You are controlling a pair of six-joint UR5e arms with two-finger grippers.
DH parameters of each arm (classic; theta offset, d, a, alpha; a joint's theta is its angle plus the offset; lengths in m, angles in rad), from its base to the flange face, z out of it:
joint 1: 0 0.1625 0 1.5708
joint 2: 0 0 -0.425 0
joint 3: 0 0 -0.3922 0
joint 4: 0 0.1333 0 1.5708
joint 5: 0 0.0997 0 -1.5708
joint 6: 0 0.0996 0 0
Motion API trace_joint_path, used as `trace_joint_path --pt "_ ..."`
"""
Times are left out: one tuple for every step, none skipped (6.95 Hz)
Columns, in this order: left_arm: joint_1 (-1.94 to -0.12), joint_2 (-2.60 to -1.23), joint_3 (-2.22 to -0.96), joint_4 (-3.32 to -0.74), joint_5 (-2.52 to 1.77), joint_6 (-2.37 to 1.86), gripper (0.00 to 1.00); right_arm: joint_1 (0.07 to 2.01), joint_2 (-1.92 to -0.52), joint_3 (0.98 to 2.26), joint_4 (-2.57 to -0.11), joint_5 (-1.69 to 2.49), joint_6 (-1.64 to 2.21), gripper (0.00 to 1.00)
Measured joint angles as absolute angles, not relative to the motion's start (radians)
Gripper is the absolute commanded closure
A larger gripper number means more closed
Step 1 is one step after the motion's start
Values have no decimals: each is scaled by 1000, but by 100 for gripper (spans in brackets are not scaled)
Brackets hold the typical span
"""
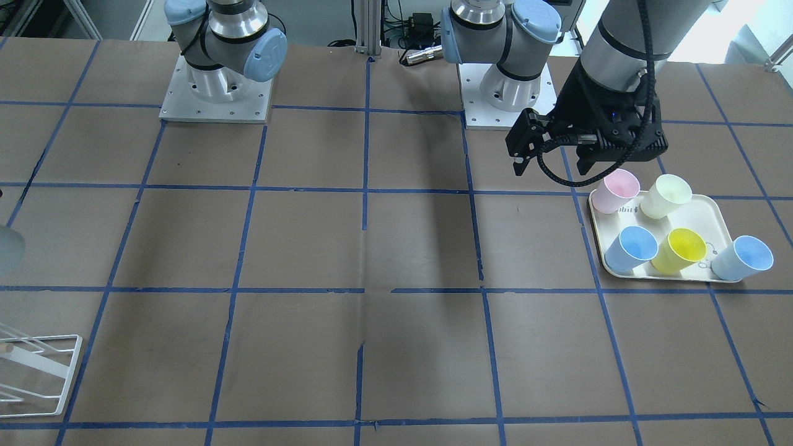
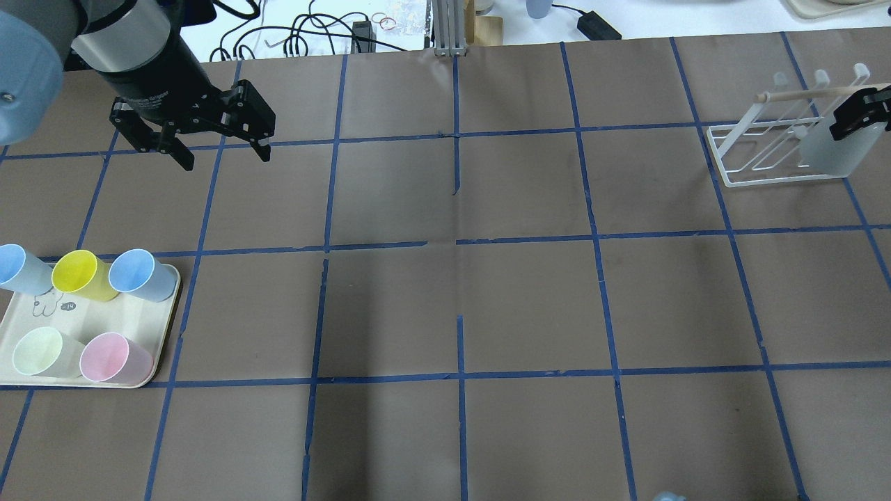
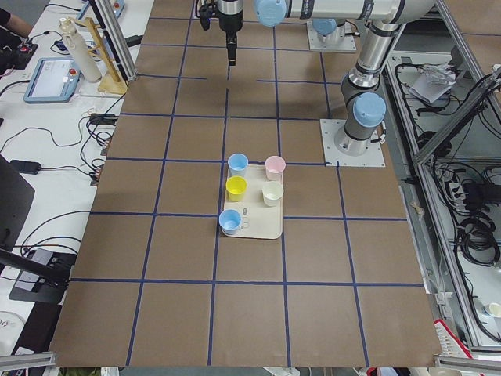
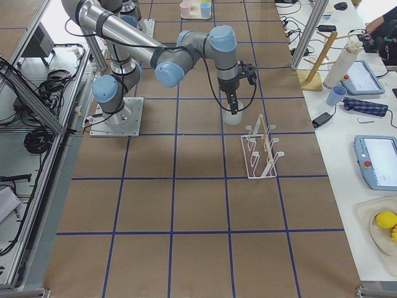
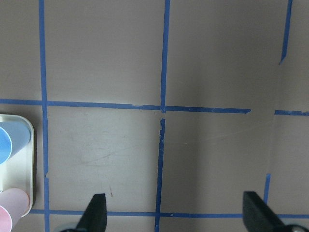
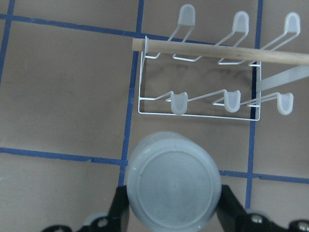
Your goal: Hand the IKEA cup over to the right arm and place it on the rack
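My right claw [image 6: 173,200] is clamped on the IKEA cup [image 6: 171,186], one finger pressed to each side of its wall. The cup hangs mouth down, and its flat grey base faces my wrist camera. It is in the air over my right half of the bench [image 2: 459,306], a little beyond the middle. There it is just beside the rack [image 2: 773,182], on the side that faces my bases. From the wrist view a strip of bare bench shows between the cup and the rack's white wire base. The wooden rod [image 6: 222,50] lies across the top of the rack, beyond the cup. The cup's rim is well above the bench.

My left claw [image 2: 226,160] is spread wide with nothing between its fingers. It hangs in the air over my left half of the bench, and a ribbed black cable [image 1: 557,176] loops beneath it. Its wrist camera shows plain bench and blue tape lines [image 5: 161,108] below, with the tray [image 2: 90,316] only at the side.

The tray lies toward the left end, about midway between my edge and the far edge. On it stand two light blue cups [image 2: 139,273], a yellow cup [image 2: 80,275], a pink cup [image 2: 111,356] and a cream-green cup [image 2: 42,351].
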State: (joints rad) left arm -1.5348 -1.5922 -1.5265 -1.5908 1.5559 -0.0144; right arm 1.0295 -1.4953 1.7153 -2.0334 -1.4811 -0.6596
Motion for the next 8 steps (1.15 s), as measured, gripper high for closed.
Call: trace_joint_path --pt "-1547 -1584 -1523 -1592 1577 -14 0 1026 -1473 1715 -2059 -1461 -661 93" --pt "-1553 -1585 -1515 -1590 1575 -13 0 1025 -1454 1715 -2080 -1451 -661 93" --pt "-1558 -1585 -1514 -1592 1569 -12 0 1025 -1438 1715 -2101 -1442 -661 93" --pt "-1560 -1583 -1518 -1594 1568 -11 0 1025 -1424 1715 -2117 -1432 -660 93" --pt "-1560 -1578 -1520 -1594 1568 -6 0 1025 -1409 1715 -2135 -1428 -659 93" --pt "-1560 -1575 -1522 -1594 1568 -1 0 1025 -1396 1714 -2155 -1427 -658 93" --pt "-1560 -1575 -1523 -1595 1568 1 0 1025 -1385 1711 -2175 -1426 -658 93" --pt "-1560 -1575 -1523 -1594 1566 1 0 1026 -1374 1709 -2190 -1425 -655 93"
